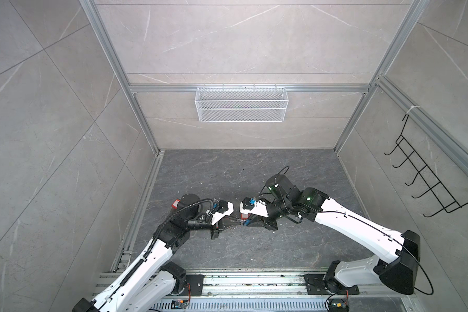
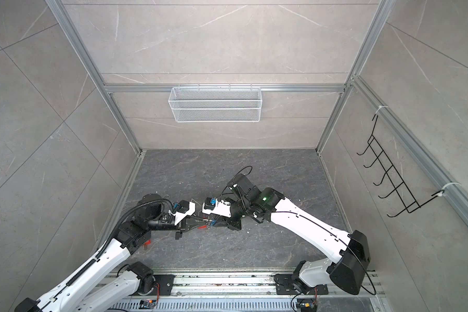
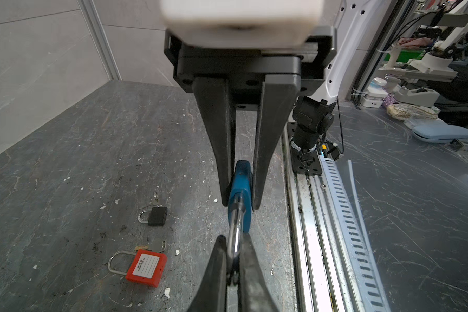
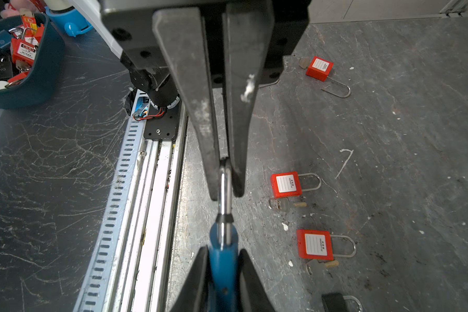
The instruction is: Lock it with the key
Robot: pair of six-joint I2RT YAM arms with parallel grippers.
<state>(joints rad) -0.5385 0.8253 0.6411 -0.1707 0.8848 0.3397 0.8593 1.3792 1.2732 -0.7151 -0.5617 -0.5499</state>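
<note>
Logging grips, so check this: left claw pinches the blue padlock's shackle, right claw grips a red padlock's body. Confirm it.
One thing is wrong: the right claw grips the body of the blue padlock, not a red one, as the left wrist view shows. The red padlock lies on the table. The left claw does pinch the shackle.

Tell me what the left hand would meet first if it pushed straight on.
The left hand pinches the shackle of the blue padlock; straight ahead comes its body, then probably the right hand gripping it head-on.
</note>
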